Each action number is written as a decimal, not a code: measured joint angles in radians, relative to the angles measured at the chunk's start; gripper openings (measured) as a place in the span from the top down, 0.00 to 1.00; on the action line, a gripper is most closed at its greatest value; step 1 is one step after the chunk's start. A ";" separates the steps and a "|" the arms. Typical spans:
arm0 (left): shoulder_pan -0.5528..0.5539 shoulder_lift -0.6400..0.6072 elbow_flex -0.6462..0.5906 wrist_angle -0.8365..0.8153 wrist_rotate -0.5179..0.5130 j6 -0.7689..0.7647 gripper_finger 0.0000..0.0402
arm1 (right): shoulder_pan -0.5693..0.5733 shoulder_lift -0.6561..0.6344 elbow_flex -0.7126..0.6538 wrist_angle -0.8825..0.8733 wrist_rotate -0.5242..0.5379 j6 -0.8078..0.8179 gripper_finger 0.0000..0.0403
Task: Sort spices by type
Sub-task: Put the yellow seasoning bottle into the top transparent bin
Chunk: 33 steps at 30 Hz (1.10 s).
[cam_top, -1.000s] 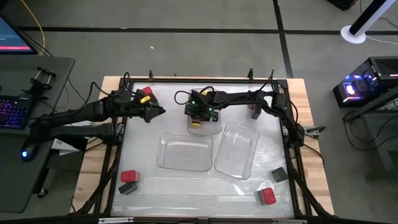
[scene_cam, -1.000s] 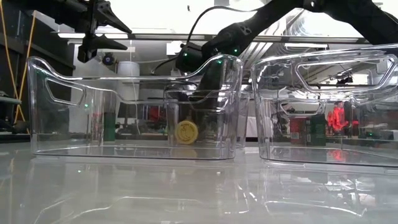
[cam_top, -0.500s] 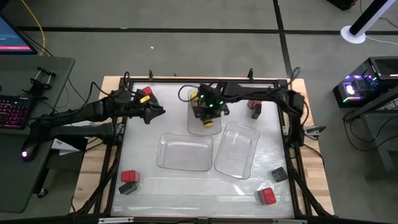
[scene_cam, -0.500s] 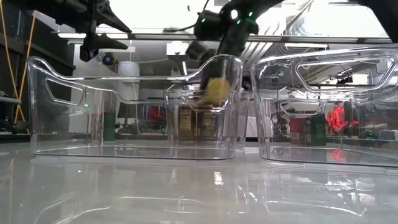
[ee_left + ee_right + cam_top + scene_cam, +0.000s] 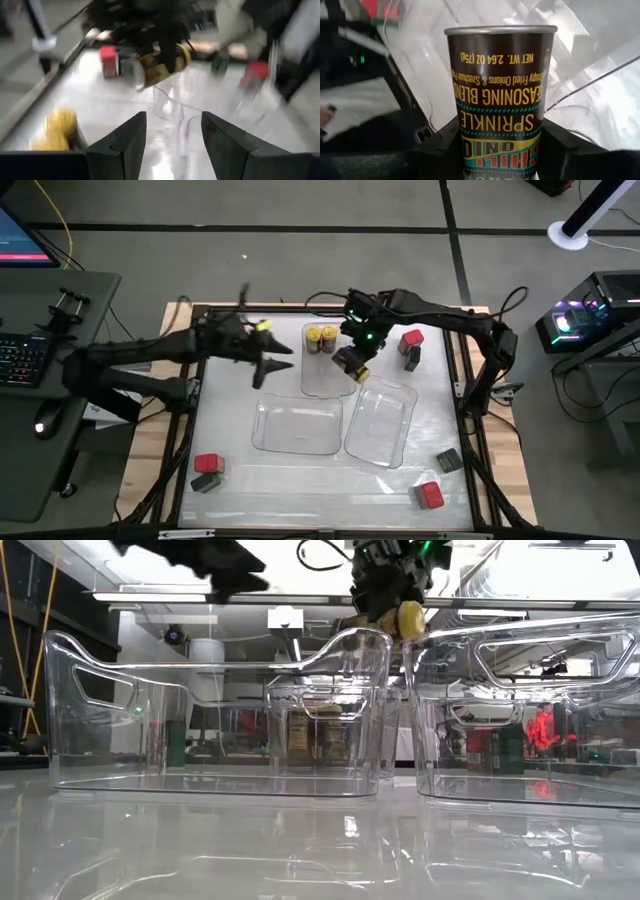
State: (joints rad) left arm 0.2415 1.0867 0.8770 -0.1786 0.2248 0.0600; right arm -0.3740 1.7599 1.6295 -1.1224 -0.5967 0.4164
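Holding: the right gripper is squeezing a spice jar with a yellow lid, up in the air just beside the small tray.
Jar label: it is showing the words "SEASONING BLEND" and "SPRINKLE", upside down in the right wrist view.
Right fingers: they are pressing on both sides of the jar.
Left gripper: it is hanging in the air on the other side of the small tray, with its fingers apart and nothing between them.
Small tray: two yellow-lidded jars are standing in its far end.
Big trays: one clear tray and another clear tray are lying just in front of the small tray.
Red box: it is sitting beyond the right gripper from the small tray, with a dark box just beside it.
Front corners: a red box and a dark box are sitting together well apart from the small tray, and a dark box and a red box are sitting past the big trays.
Table: it is white and shiny.
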 joint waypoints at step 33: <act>-0.120 0.183 0.256 -0.367 -0.293 0.126 0.52 | 0.042 -0.004 0.000 0.152 0.041 -0.058 0.59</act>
State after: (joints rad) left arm 0.1213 1.2698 1.1332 -0.5455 -0.0685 0.1856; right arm -0.3316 1.7561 1.6295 -0.9705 -0.5560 0.3587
